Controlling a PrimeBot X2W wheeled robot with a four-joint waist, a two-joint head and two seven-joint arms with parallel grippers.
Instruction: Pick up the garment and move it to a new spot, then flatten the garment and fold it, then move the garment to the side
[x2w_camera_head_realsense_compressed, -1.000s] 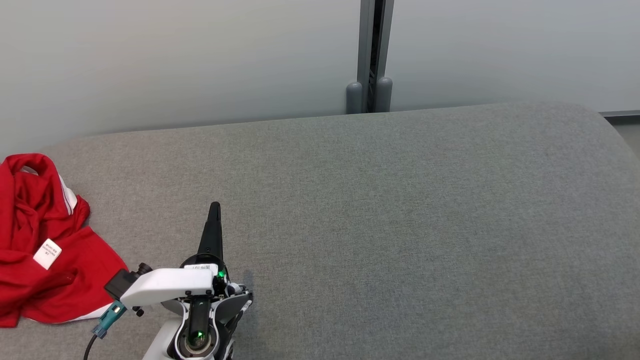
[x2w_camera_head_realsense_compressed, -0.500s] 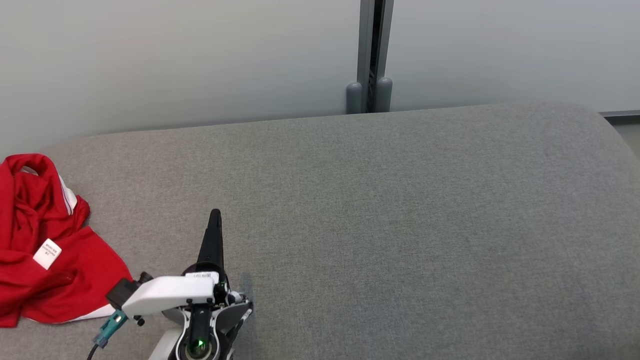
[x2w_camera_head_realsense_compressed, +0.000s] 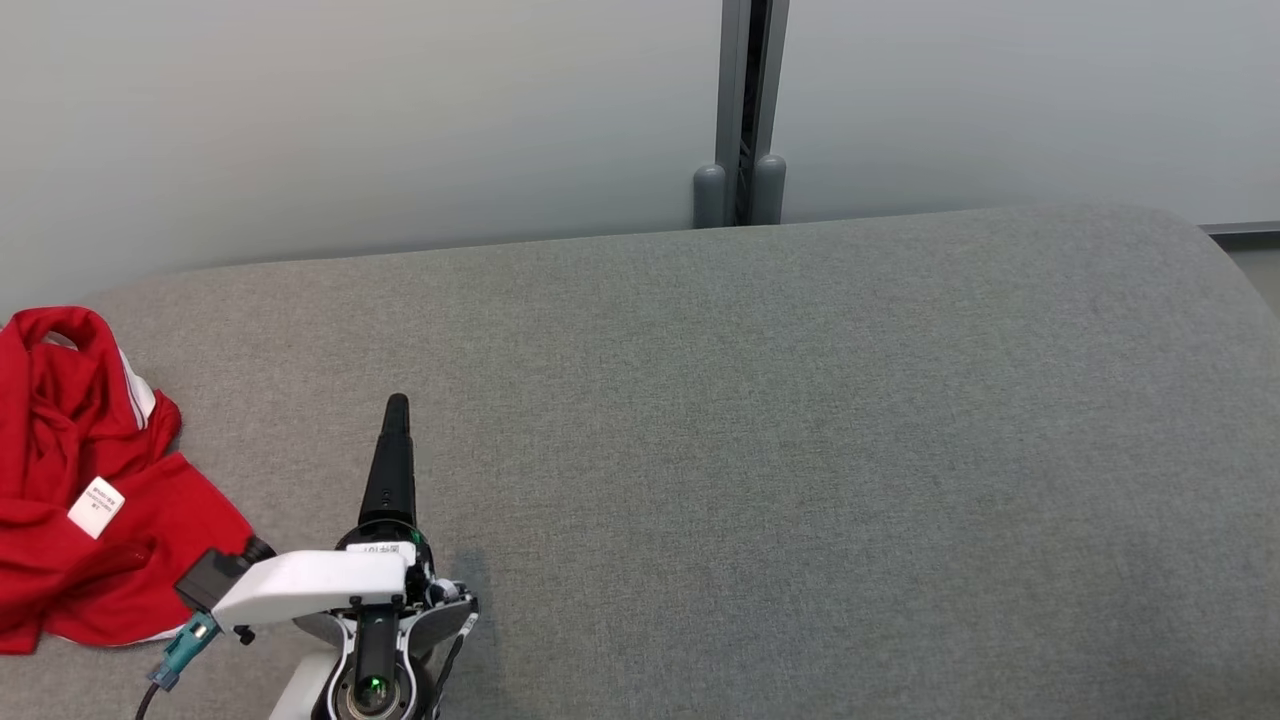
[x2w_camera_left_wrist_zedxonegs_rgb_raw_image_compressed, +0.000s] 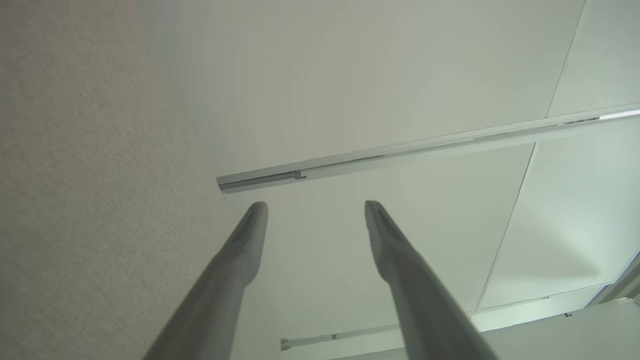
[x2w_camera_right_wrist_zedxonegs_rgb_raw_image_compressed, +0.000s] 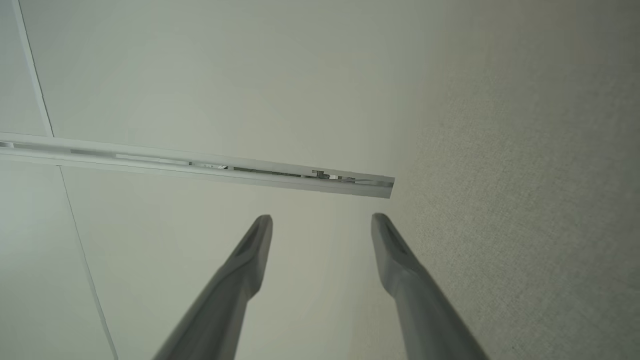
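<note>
Head view: the red garment (x2w_camera_head_realsense_compressed: 90, 490) sits crumpled at the grey cushion's (x2w_camera_head_realsense_compressed: 800, 400) far-left edge. The heap runs roughly near-to-far, looped end pointing away. The left gripper (x2w_camera_head_realsense_compressed: 396, 410) hovers over the cushion's near-left part, so I'd say pick-up hasn't started. Next it needs to reach left and pinch a fold.

Left wrist view: it's spread wide, empty.

Right wrist view: the right gripper (x2w_camera_right_wrist_zedxonegs_rgb_raw_image_compressed: 322, 219) is wide too, empty.

The red garment (x2w_camera_head_realsense_compressed: 60, 430) runs off the head view's left edge. The print on its white label (x2w_camera_head_realsense_compressed: 95, 506) is too small to read. The left gripper (x2w_camera_head_realsense_compressed: 397, 405) is seen edge-on, one finger hiding the other; its arm (x2w_camera_head_realsense_compressed: 295, 700) is cut by the bottom edge. The grey desk (x2w_camera_head_realsense_compressed: 800, 450) runs past the right and bottom edges.
</note>
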